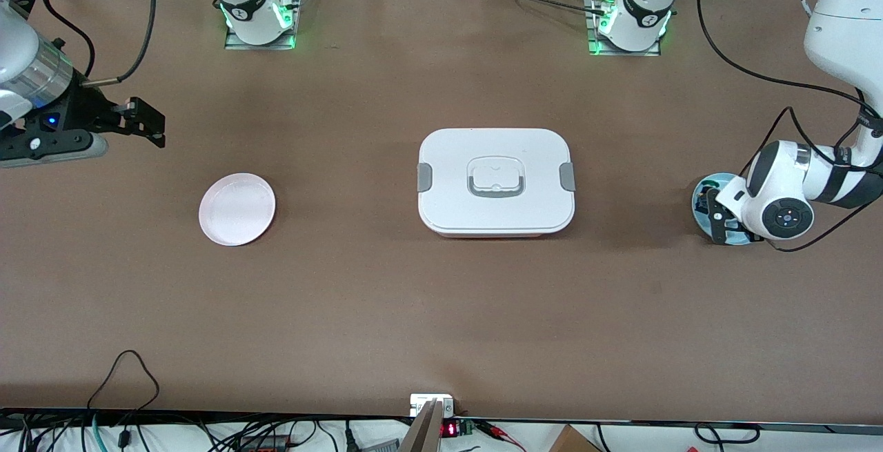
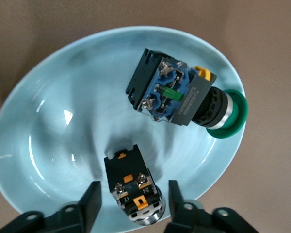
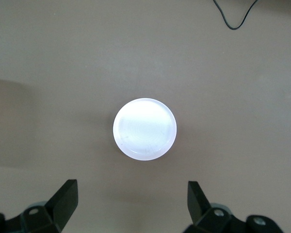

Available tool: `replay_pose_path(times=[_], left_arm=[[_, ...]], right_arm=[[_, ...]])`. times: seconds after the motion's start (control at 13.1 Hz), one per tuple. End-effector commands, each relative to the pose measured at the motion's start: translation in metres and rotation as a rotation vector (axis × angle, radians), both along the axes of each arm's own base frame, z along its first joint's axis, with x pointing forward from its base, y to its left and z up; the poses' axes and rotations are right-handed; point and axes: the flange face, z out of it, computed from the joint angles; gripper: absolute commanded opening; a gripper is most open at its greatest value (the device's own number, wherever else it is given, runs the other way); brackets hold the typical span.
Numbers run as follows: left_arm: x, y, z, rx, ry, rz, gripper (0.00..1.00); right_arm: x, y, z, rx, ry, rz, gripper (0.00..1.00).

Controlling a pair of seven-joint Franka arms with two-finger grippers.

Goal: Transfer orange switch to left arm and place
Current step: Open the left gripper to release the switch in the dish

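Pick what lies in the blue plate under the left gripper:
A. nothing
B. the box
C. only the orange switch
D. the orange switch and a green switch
D: the left wrist view shows the orange switch between the fingers of the left gripper, and a green switch lying apart from it in the same blue plate.

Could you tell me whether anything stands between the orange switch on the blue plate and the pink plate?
Yes: the white box sits mid-table between the blue plate, holding the orange switch, and the pink plate.
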Motion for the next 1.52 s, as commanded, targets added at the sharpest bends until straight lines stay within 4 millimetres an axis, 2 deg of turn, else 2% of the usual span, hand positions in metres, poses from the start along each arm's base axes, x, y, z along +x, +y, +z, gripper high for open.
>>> replay_pose_path(times=[0.0, 0.15, 0.46, 0.61, 0.76, 0.84, 1.07, 1.22, 1.29, 1.37, 1.45], left_arm=[[0.008, -0.004, 0.029, 0.011, 0.014, -0.024, 1.00], [0.009, -0.014, 0.058, -0.028, 0.043, 0.068, 1.00], [0.030, -0.046, 0.127, -0.026, 0.081, 0.306, 1.00], [0.029, -0.065, 0.151, -0.052, 0.107, 0.553, 1.00], [0.029, -0.081, 0.173, -0.046, 0.134, 0.709, 1.00], [0.036, -0.096, 0.190, -0.044, 0.108, 0.757, 1.00], [0.049, -0.120, 0.233, -0.098, 0.069, 0.862, 1.00], [0.054, -0.145, 0.267, -0.056, 0.033, 0.925, 1.00], [0.054, -0.149, 0.277, -0.026, -0.009, 0.983, 1.00], [0.054, -0.170, 0.300, 0.022, -0.121, 1.064, 1.00], [0.048, -0.174, 0.314, 0.072, -0.203, 1.181, 1.00]], right_arm=[[-0.002, 0.002, 0.000, 0.015, 0.018, -0.006, 1.00], [-0.002, 0.003, 0.000, 0.037, 0.024, -0.013, 1.00], [-0.003, 0.002, 0.001, 0.067, 0.029, -0.020, 1.00], [-0.004, 0.000, -0.001, 0.066, 0.043, -0.025, 1.00], [-0.003, 0.000, -0.001, 0.066, 0.044, -0.026, 1.00], [-0.003, -0.001, -0.002, 0.064, 0.046, -0.029, 1.00], [-0.003, 0.000, -0.002, 0.064, 0.046, -0.029, 1.00], [-0.003, 0.000, -0.002, 0.064, 0.046, -0.029, 1.00], [-0.003, 0.000, -0.002, 0.064, 0.046, -0.031, 1.00], [-0.003, 0.000, -0.002, 0.064, 0.046, -0.029, 1.00], [-0.003, 0.000, -0.002, 0.064, 0.046, -0.028, 1.00]])
